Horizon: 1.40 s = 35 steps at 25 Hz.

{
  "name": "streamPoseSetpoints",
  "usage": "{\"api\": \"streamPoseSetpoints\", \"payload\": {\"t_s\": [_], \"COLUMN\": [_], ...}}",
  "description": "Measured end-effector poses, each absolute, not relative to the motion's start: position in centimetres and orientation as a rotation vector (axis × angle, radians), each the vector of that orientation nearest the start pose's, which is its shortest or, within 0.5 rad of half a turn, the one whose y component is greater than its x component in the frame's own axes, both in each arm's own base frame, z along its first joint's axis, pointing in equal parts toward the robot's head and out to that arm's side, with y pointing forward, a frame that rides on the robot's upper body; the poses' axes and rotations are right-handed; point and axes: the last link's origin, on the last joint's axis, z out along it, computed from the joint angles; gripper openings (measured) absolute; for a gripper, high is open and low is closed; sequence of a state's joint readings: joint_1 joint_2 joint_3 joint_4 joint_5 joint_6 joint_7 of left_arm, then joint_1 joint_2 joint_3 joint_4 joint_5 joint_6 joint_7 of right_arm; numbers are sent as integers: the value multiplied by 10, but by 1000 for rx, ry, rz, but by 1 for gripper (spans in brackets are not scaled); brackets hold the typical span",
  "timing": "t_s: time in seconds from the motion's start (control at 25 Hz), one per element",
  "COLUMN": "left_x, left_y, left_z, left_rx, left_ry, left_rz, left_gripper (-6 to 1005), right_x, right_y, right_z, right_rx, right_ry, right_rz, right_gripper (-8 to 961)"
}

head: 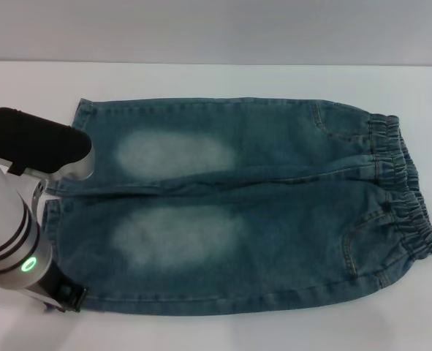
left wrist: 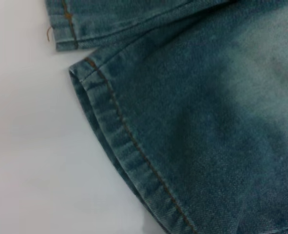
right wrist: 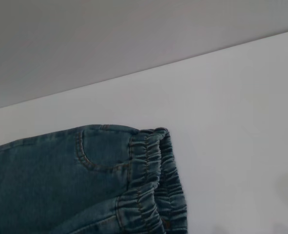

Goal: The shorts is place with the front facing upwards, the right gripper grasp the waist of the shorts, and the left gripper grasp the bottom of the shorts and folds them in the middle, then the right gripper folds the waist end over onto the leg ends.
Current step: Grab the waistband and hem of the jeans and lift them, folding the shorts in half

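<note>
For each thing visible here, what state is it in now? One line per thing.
shorts: spread flat, front up, unfolded.
waist of the shorts: gathered, lying on the table, not grasped.
leg ends: flat, unfolded.
left gripper: low at the near leg hem.
table: white, under the shorts.
</note>
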<state>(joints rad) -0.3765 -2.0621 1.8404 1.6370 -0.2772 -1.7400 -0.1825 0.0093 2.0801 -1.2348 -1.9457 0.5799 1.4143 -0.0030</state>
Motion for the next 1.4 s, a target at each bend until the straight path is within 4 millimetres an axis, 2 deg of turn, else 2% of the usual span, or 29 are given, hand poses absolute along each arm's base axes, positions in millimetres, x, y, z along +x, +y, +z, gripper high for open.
{"api": "streamPoseSetpoints", "payload": {"t_s": [0.28, 0.6, 0.84, 1.4], "left_x": [-201, -195, -192, -191], "left_y": [274, 279, 282, 284], "left_z": [-17, -16, -15, -16], "left_rx": [-2048, -2055, -2059, -2056], "left_ry": [-1339, -1320, -1310, -1309], "left_rz": [811, 787, 778, 767], "left_gripper": [93, 97, 99, 105], "right_x": [257, 279, 284, 288], "right_y": [267, 261, 265, 273], "right_z": [111, 97, 83, 70], "right_rx": [-1704, -1683, -1708, -1738], "right_ry": [1568, 1656, 1680, 1707], "right_rz": [79, 45, 80, 142], "right_gripper": [629, 626, 623, 617]}}
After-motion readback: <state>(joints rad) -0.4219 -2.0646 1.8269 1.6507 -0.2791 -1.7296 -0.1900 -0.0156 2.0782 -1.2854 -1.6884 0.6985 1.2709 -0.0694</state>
